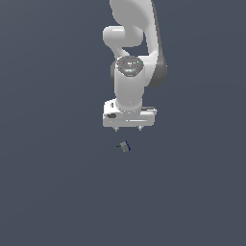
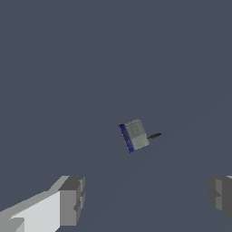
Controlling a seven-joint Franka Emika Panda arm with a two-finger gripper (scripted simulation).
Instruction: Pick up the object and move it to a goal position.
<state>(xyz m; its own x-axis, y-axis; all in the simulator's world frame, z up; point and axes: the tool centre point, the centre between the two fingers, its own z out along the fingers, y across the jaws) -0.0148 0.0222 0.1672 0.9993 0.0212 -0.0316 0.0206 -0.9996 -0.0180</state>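
Observation:
The object [image 1: 125, 146] is a tiny grey-green block with a dark blue edge and a small dark protrusion, lying on the dark grey floor. My white gripper [image 1: 128, 128] hangs just above and behind it in the exterior view, with its two short fingertips apart and nothing between them. In the wrist view the object [image 2: 134, 135] lies ahead of the two grey fingertips [image 2: 72, 201], which stand wide apart and do not touch it. The gripper [image 2: 147, 199] is open and empty.
The white arm [image 1: 132, 48] rises behind the gripper toward the top of the exterior view. Plain dark grey floor [image 1: 57, 182] lies all around the object.

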